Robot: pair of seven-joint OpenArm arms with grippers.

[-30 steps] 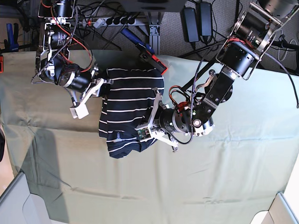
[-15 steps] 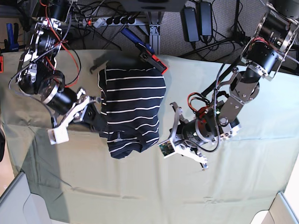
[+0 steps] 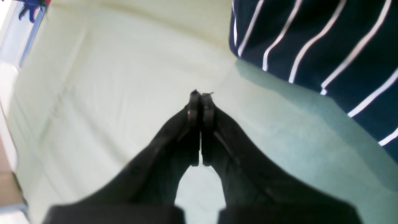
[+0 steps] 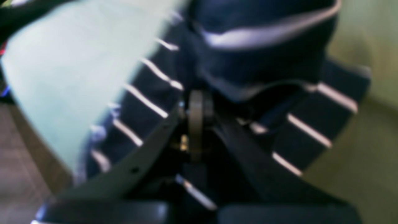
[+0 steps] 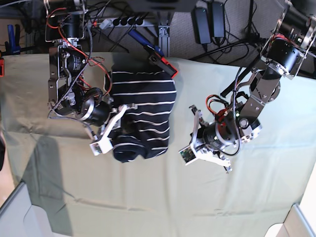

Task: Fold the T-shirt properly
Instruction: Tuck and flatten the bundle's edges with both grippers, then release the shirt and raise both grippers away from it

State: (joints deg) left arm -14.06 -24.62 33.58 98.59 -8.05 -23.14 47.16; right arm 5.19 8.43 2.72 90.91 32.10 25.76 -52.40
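The right end effector (image 5: pixel 120 114) sits at the shirt (image 5: pixel 145 116)'s left edge, pressed together; whether it pinches a fold is too blurred to tell. The shirt lies folded on the table (image 5: pixel 158 197), long axis front to back. Well right, the left end effector (image 3: pixel 201 96) is pressed together, empty, apart from the shirt. The right arm looks nearer.

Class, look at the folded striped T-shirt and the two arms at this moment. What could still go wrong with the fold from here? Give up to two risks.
1. The right gripper is shut among the folds at the edge of the T-shirt; if it pulls away while snagged, it may drag the fold open.
2. The left gripper is shut and apart from the shirt, over the olive-green cloth, so nothing pins the other side against sliding.
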